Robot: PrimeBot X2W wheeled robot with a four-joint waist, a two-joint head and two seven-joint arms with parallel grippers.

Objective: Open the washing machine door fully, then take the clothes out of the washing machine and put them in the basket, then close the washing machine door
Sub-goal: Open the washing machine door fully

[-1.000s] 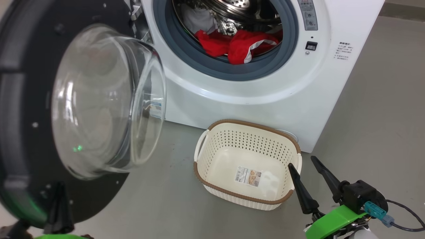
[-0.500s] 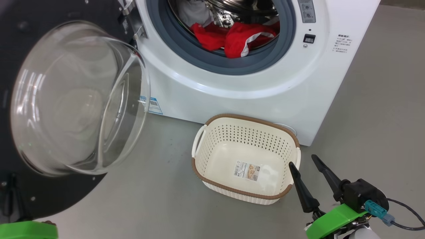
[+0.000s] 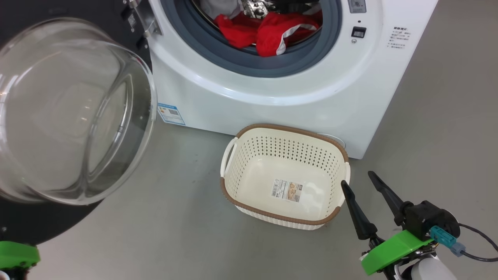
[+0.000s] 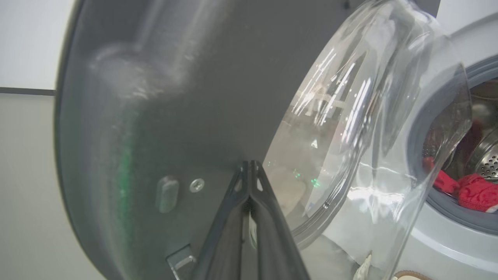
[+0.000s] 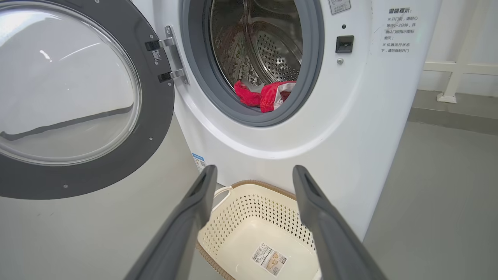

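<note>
The washing machine (image 3: 272, 105) stands with its door (image 3: 70, 112) swung wide to the left, glass bowl facing me. Red clothes (image 3: 268, 33) with white trim lie at the drum's mouth, and a white garment (image 3: 212, 7) sits behind them. The basket (image 3: 280, 216) is on the floor before the machine and holds nothing but a paper label. My left gripper (image 4: 249, 164) is shut, its tips up against the door's dark inner face (image 4: 186, 116). My right gripper (image 3: 356, 178) is open and holds nothing, just right of the basket. In the right wrist view the right gripper (image 5: 255, 171) hangs above the basket (image 5: 249, 217), facing the clothes (image 5: 268, 95).
Grey floor (image 3: 175, 217) spreads left of the basket and to the machine's right (image 3: 447, 116). A blue label (image 3: 170, 113) marks the machine's lower left corner. A white frame (image 5: 455, 70) stands by the wall behind the machine.
The door has swung further open to the left, uncovering the blue label. The head camera has shifted too. The right gripper has kept its place and stays open.
</note>
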